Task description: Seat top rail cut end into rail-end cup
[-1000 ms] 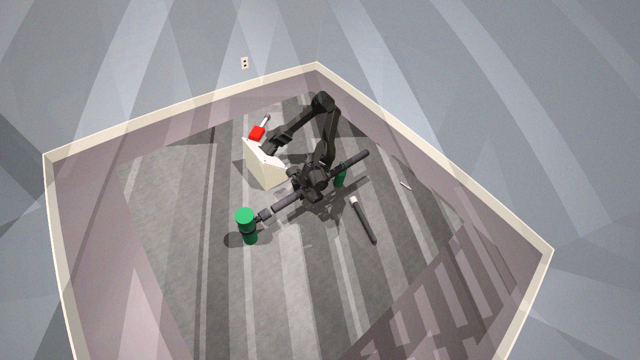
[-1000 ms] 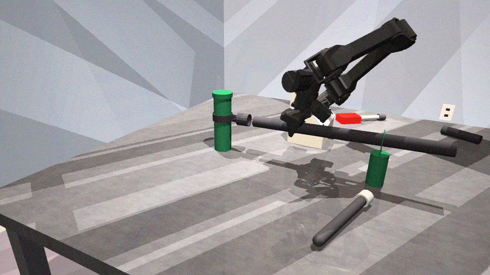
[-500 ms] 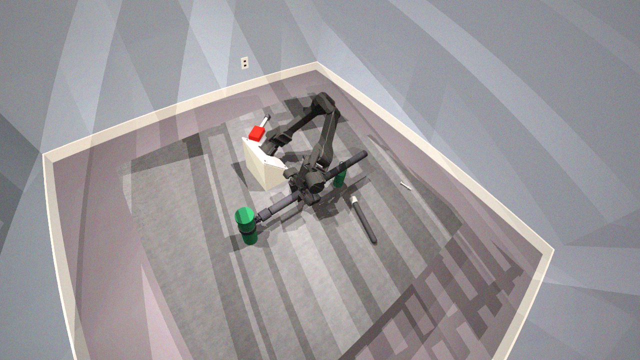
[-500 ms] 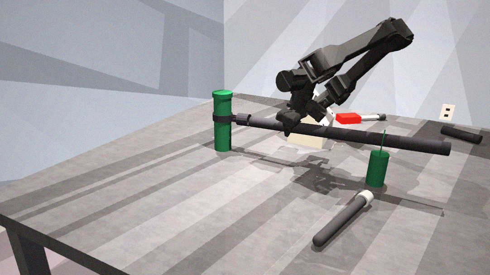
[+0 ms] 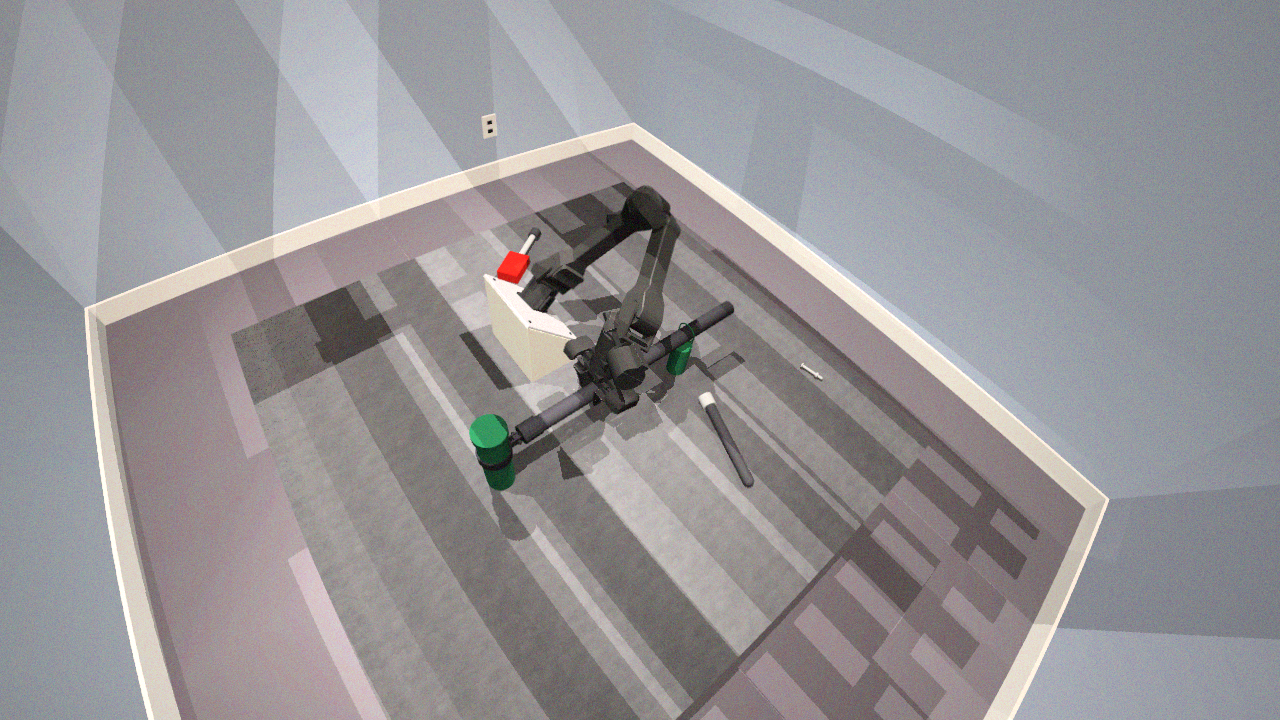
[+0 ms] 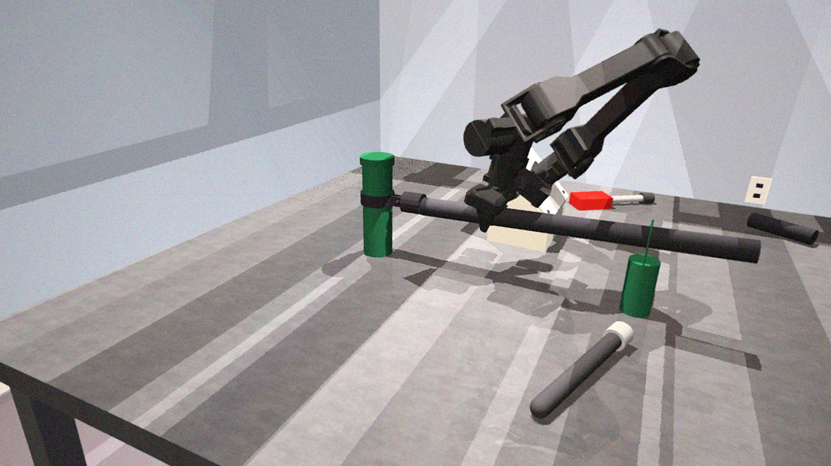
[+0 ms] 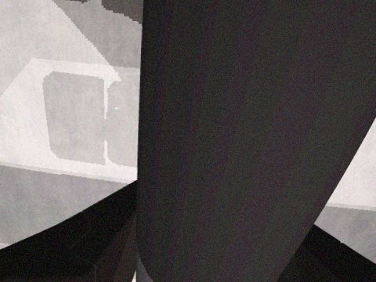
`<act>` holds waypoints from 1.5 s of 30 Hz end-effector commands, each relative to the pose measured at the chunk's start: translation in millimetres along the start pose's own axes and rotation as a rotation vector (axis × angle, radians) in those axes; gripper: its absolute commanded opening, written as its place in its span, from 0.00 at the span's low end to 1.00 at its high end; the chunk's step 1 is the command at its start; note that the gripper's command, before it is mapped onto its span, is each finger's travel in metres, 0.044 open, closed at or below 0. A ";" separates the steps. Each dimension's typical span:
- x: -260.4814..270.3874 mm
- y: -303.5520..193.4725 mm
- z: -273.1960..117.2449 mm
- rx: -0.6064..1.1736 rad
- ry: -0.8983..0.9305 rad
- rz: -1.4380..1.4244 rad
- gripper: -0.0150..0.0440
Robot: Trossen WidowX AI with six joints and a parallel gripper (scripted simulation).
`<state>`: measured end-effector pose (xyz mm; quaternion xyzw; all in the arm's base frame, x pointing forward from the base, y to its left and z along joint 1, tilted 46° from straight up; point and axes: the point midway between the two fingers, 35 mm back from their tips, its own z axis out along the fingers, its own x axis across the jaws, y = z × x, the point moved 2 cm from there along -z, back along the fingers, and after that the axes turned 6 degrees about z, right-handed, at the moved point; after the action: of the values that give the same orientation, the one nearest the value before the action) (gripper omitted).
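My gripper (image 5: 605,386) (image 6: 485,216) is shut on the dark rail (image 5: 565,410) (image 6: 591,224) (image 7: 235,137), left of its middle, and holds it above the table. The rail passes through the loop (image 6: 648,238) of the small green post (image 5: 678,360) (image 6: 638,287). Its other end meets the dark end cup (image 5: 529,428) (image 6: 413,201). In the exterior view some rail shows below the cup's edge; how far it sits inside is hidden. The brace band (image 5: 494,465) (image 6: 372,199) sits around the big green post (image 5: 502,478) (image 6: 376,234), on its upper half below the cap.
A cream box (image 5: 519,344) (image 6: 519,238) stands behind the gripper, beside a red-ended tool (image 5: 512,266) (image 6: 590,200). A dark rod with a white end (image 5: 729,443) (image 6: 575,374) lies in front. A short dark cylinder (image 6: 781,228) and a small white pin (image 5: 810,371) lie farther off.
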<state>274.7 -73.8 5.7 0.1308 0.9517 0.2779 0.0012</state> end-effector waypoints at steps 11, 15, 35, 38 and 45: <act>-1.1 -6.0 -2.3 0.016 -0.010 0.001 0.25; -1.1 -6.0 -2.3 0.016 -0.010 0.001 0.25; 0.0 0.0 0.1 0.000 0.000 0.000 0.25; -0.1 -0.2 0.0 0.000 0.000 -0.001 0.25; -0.5 -0.7 -0.3 0.002 0.000 -0.002 0.25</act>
<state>274.7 -73.6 5.5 0.1305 0.9515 0.2787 0.0011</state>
